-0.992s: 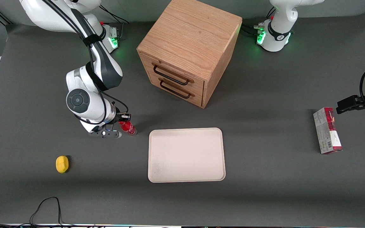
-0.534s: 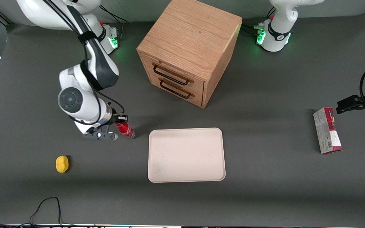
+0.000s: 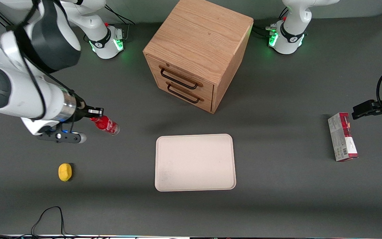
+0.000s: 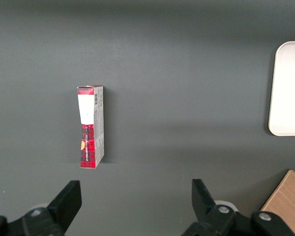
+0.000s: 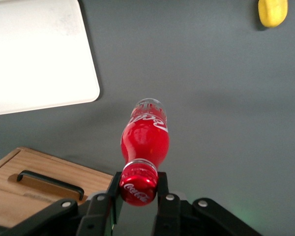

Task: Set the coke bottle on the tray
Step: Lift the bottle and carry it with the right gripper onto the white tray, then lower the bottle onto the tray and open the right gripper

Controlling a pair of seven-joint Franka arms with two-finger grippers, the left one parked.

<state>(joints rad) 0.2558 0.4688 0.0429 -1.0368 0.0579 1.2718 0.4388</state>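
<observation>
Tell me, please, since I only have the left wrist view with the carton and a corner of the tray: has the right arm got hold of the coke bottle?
Observer: Yes. The gripper is shut on the cap of the coke bottle, which hangs clear above the table.
Operator: Is it over the tray?
Observer: No. The tray holds nothing, and the bottle hangs toward the working arm's end.
Operator: Anything beneath it?
Observer: Only bare table; the yellow lump lies nearer the front camera.

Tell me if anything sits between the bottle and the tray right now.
Nothing visible does. The tool is shut on the bottle by its cap, lifted off the table toward the working arm's end. Only bare table lies between it and the tray. The cabinet stands farther from the front camera, off that path.
</observation>
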